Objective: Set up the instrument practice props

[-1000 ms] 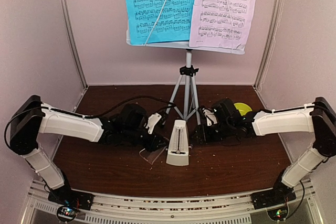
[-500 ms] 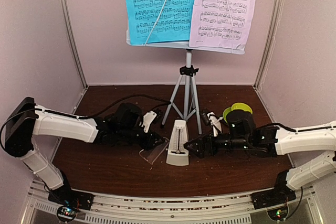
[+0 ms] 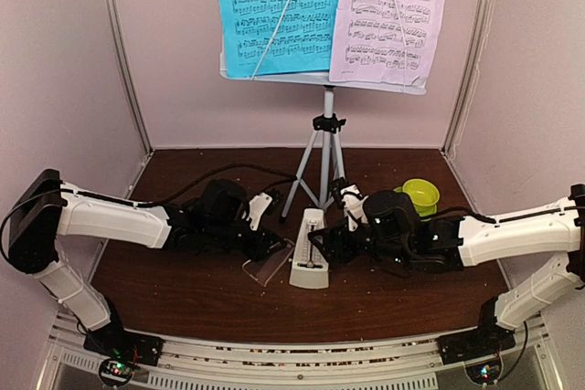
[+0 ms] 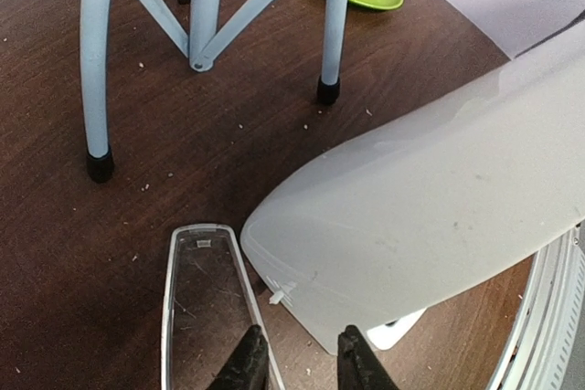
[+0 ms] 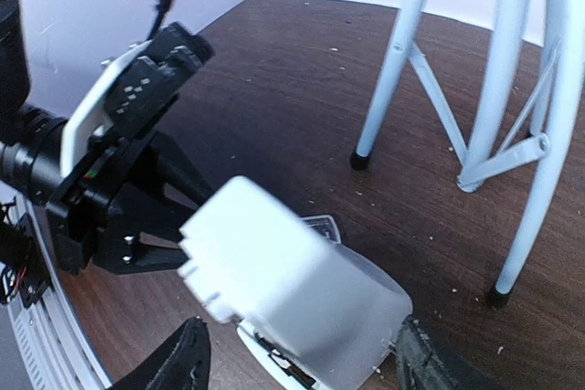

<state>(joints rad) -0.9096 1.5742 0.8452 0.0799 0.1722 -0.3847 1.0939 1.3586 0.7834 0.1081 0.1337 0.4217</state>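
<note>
The cream metronome (image 3: 309,258) stands in front of the grey tripod legs (image 3: 324,166). My right gripper (image 3: 327,246) is open, with one finger on each side of the metronome (image 5: 292,289), which is blurred in the right wrist view. My left gripper (image 3: 277,246) is at the metronome's left; its jaws (image 4: 300,367) stand a little apart over the right rim of a clear cover (image 4: 196,308) lying flat beside the metronome (image 4: 430,216). The cyan sheet (image 3: 274,11) and the lilac sheet (image 3: 393,11) rest on the stand's desk (image 3: 366,85).
A lime-green cup on a saucer (image 3: 421,195) sits behind my right arm, right of the tripod. The tripod feet (image 4: 99,163) stand close behind the metronome and the clear cover (image 3: 268,268). Walls enclose the table on three sides.
My right arm has swung back in toward the metronome and its jaws now flank it. The green cup is uncovered. The left arm has barely moved.
</note>
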